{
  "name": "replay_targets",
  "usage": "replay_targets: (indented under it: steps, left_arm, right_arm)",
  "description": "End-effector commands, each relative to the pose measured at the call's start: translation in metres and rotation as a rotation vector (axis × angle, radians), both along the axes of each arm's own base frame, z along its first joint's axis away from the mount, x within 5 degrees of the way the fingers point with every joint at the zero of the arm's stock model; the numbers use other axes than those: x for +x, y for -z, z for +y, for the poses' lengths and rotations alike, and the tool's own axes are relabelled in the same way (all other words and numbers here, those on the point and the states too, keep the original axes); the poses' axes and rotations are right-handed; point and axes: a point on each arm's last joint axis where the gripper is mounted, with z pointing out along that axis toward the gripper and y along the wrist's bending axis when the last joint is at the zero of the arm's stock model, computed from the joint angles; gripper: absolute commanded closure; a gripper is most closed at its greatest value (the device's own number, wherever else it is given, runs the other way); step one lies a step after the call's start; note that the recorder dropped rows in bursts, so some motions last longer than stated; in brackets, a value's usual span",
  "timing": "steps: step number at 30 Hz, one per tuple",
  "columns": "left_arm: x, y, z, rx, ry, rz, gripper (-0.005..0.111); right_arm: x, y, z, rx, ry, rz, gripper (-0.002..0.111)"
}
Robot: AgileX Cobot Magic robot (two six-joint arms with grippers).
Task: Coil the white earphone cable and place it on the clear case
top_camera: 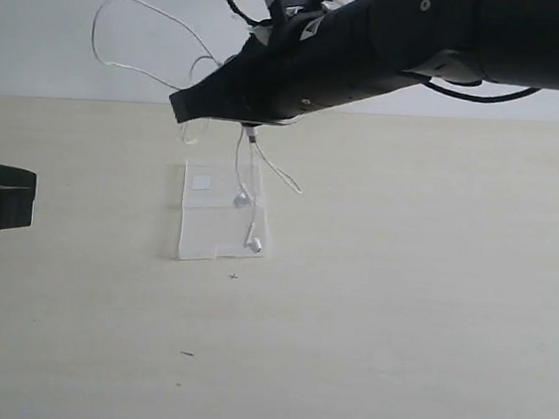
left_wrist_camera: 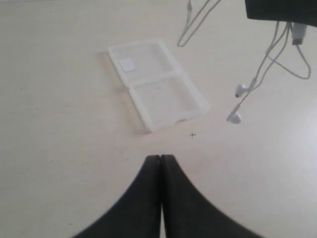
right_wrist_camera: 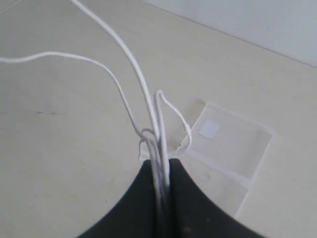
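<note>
As the right pincer (right_wrist_camera: 159,163) slants in from two o'clock pinching the earphone cable (right_wrist_camera: 133,64), the left pincer (left_wrist_camera: 161,157) hovers pressed together over pale worktop (left_wrist_camera: 59,124).

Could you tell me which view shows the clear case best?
The left wrist view: the clear case shows whole. In the exterior view the white earphone cable dangles across it; in the right wrist view the right tool hides part.

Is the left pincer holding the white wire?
No, the left pincer is shut on nothing; the white earphone cable is pinched in the right pincer.
</note>
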Motion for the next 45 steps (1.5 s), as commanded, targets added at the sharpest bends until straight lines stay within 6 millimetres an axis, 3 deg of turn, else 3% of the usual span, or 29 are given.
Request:
replay_targets:
  steps: [1,6,10,14,19,25,35,45]
  left_arm:
    - [-0.001,-0.001,0.002,0.022,-0.005,0.007,0.107]
    - [-0.006,0.01,0.006,0.054,-0.021,0.077,0.107]
    - [-0.014,0.03,0.008,0.047,-0.035,0.151,0.107]
    - [-0.022,0.046,0.009,0.007,-0.058,0.224,0.107]
    - [-0.03,0.061,0.012,0.013,-0.067,0.277,0.107]
    - [-0.032,0.066,0.013,0.018,-0.067,0.288,0.107]
    - [-0.032,0.065,0.013,0.017,-0.066,0.286,0.107]
    - [-0.035,0.07,0.014,0.025,-0.069,0.305,0.107]
  right_arm:
    - [0.01,-0.004,-0.011,0.026,0.057,0.008,0.108]
    - [0.028,-0.009,-0.013,0.055,0.1,0.037,0.108]
    - [0.045,-0.02,0.003,0.049,0.061,0.085,0.108]
    - [0.066,-0.017,0.019,0.062,0.098,0.199,0.108]
    - [0.088,0.0,0.029,-0.025,0.134,0.355,0.108]
    - [0.11,0.018,0.033,-0.057,0.272,0.388,0.108]
    - [0.121,0.032,0.038,0.008,0.335,0.367,0.108]
    - [0.125,0.073,0.041,-0.061,0.361,0.46,0.108]
